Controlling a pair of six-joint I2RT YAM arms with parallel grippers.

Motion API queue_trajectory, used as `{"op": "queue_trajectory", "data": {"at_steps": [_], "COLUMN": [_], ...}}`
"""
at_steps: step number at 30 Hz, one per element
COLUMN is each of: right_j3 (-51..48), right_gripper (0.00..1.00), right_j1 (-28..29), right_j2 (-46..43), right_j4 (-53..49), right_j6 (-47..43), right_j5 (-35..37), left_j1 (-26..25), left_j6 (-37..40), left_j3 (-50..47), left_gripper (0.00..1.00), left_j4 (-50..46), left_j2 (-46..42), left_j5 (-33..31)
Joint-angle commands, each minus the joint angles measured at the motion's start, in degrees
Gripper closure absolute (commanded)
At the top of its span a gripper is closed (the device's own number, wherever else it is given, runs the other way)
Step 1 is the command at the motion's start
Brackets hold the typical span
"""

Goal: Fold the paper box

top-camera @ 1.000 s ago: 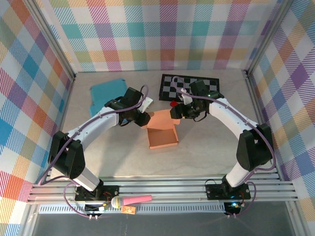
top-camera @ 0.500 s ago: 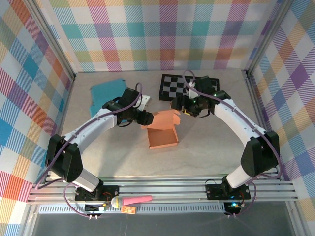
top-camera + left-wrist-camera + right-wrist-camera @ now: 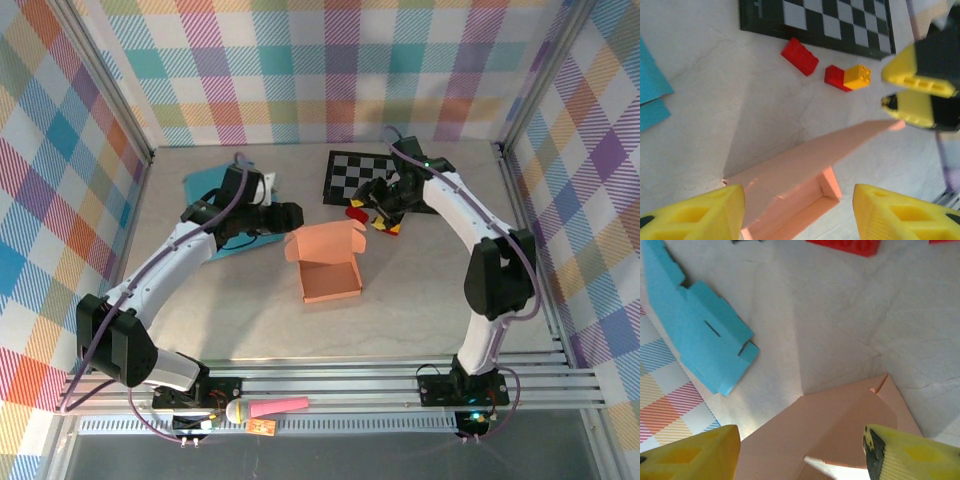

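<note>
Cardboard, salmon-pink and matte, forms the paper box (image 3: 328,272): a shallow rectangular tray with a creased lid flap tilted up, mid-table on the pale marbled table (image 3: 250,315). The left gripper (image 3: 799,205) and right gripper (image 3: 800,452) sit either side of its far end, with blocky yellow jaws wide apart and empty.

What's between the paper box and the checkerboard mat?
Left wrist view: a red brick and a red-and-yellow brick pair lie there.
</note>
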Motion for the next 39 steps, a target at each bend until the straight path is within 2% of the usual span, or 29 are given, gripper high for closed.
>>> {"op": "queue_trajectory", "data": {"at_steps": [1,2,3,7,11,17,24,39], "right_j3": [1.0,1.0,1.1,0.3,-2.4,-6.1,-8.9,-12.1], "right_gripper": [0.36,0.37,0.37,0.37,0.39,0.43,0.43,0.44], "right_j1": [0.2,0.2,0.3,0.5,0.7,0.9,1.0,2.5], "right_j2": [1.5,1.8,2.0,1.7,0.3,-1.0,-2.3,-2.9], "right_j4": [-3.9,-4.0,-4.2,-5.5,-5.3,-3.9,-1.6,2.5], "right_j6": [2.1,2.2,2.2,1.6,1.0,0.9,2.5,5.5], "right_j5": [-4.7,-5.2,-5.6,-7.1,-8.2,-8.9,-10.6,-12.4], "left_j1": [6.1,7.9,9.5,11.3,10.5,7.9,4.3,3.3], "left_j6": [-12.2,-14.8,-16.3,-17.8,-20.3,-20.7,-24.0,-26.6], "left_j3": [0.3,0.4,0.6,2.6,0.7,0.6,-0.9,-5.1], "left_gripper": [0.37,0.31,0.3,0.35,0.43,0.5,0.49,0.46], "left_j4": [-1.1,-2.5,-3.5,-8.6,-6.4,-5.3,-2.5,0.4], "left_j2": [0.8,2.1,3.5,10.0,12.9,15.1,15.8,14.3], "left_j5": [3.1,3.8,5.5,9.1,13.5,13.8,15.1,16.0]}}
